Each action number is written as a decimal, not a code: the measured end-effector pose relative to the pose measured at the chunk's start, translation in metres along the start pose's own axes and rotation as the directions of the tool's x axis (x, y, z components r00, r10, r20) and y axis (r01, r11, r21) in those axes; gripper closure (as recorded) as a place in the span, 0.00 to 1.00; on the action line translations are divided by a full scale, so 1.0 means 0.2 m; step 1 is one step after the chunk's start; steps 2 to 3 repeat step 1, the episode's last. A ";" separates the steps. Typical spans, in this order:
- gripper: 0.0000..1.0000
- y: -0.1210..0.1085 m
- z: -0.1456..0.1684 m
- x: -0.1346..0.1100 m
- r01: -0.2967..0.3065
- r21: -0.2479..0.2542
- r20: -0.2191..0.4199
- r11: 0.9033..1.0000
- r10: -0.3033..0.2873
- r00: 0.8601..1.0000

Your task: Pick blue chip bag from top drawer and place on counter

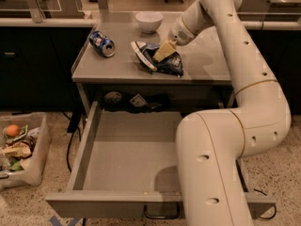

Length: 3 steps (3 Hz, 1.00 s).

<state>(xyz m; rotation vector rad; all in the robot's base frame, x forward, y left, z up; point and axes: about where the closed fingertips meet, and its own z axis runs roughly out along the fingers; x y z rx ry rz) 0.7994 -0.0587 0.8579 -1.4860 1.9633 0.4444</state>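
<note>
The blue chip bag (172,65), crumpled dark-blue foil with white panels, lies on the counter (207,60) near its middle. My gripper (164,51) reaches down from the upper right and rests against the top of the bag. The top drawer (127,154) is pulled wide open below the counter, and its floor is bare. A small loop handle (162,214) shows on its front. My large white arm covers the drawer's right side.
A blue soda can (102,43) lies on the counter's left part. A white bowl (149,21) stands at the back. Dark small items (136,101) sit in the recess behind the drawer. A clear bin of food items (21,149) stands on the floor at left.
</note>
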 end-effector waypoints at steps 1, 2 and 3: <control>0.00 0.00 0.00 0.00 0.000 0.000 0.000 1.000 0.000 1.000; 0.00 0.00 0.00 0.00 0.000 0.000 0.000 1.000 0.000 1.000; 0.00 0.00 0.00 0.00 0.000 0.000 0.000 1.000 0.000 1.000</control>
